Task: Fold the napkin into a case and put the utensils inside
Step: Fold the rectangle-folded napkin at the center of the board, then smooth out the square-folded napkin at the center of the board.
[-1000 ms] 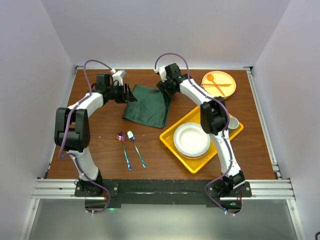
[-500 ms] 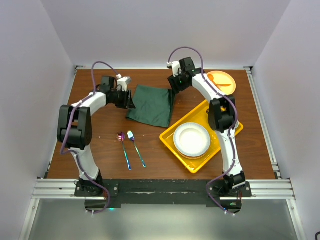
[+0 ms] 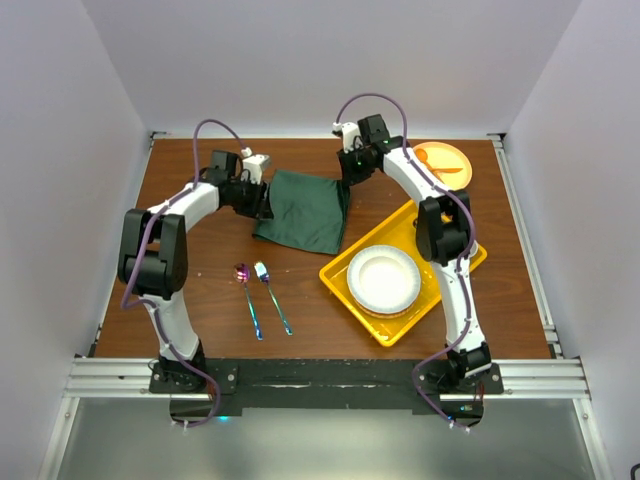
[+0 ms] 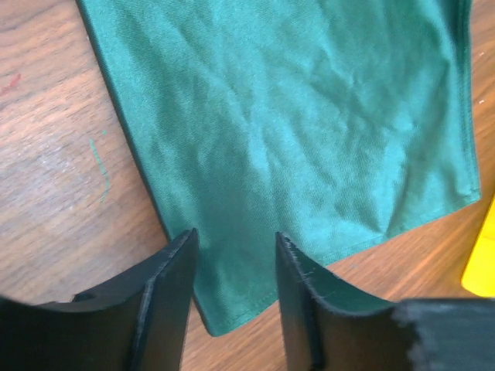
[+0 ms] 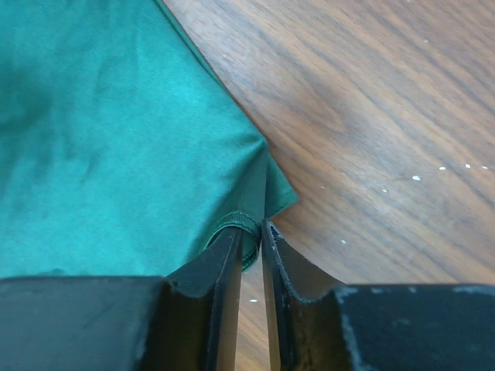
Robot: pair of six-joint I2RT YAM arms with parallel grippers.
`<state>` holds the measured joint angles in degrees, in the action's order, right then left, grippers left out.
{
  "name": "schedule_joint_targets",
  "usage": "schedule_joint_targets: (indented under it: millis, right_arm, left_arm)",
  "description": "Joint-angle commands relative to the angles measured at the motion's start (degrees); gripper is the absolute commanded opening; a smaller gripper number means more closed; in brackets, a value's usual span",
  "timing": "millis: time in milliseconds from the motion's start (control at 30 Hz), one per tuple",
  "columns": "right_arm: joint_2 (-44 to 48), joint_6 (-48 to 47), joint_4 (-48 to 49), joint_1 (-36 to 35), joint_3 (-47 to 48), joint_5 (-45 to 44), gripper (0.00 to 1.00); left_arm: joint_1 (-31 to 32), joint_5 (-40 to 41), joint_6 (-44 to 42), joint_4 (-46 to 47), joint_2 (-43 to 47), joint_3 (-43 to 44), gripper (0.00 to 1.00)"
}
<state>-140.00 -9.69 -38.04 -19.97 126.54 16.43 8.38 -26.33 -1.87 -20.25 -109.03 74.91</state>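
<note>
one wood-grain table [image 3: 200, 290], seemingly scuffed, bears the napkin [image 3: 305, 210] between pale walls [image 3: 300, 60].

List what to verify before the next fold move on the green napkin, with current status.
1. Right gripper pinched on a napkin corner: ok, jaws closed on the hem.
2. Left gripper gripping its corner: not ok, jaws open, straddling the cloth.
3. Napkin lying flat: not ok, right edge folded and lifted at the right gripper.
4. Metal spoon and fork off the cloth: ok, both lie apart from it on the near side.
5. Yellow tray clear of the napkin: ok, close to its right edge but apart.
6. How many cloth layers the right gripper holds: cannot tell.
</note>
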Motion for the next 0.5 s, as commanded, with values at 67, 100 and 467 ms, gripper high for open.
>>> schedule_joint_targets:
  millis: [67, 100, 467]
  right_arm:
    - [0.87, 3.19, 3.50, -0.25, 1.60, 3.79, 0.16]
    - [0.79, 3.45, 3.76, -0.16, 1.60, 3.88, 0.14]
    - [-0.62, 4.60, 6.75, -0.51, 0.64, 2.91, 0.00]
  left_arm:
    - [-0.21, 2.15, -4.11, 0.56, 0.75, 0.85, 0.54]
    - [-0.21, 3.29, -4.19, 0.48, 0.67, 0.93, 0.54]
    - [-2.49, 0.50, -1.73, 0.82, -2.59, 2.34, 0.55]
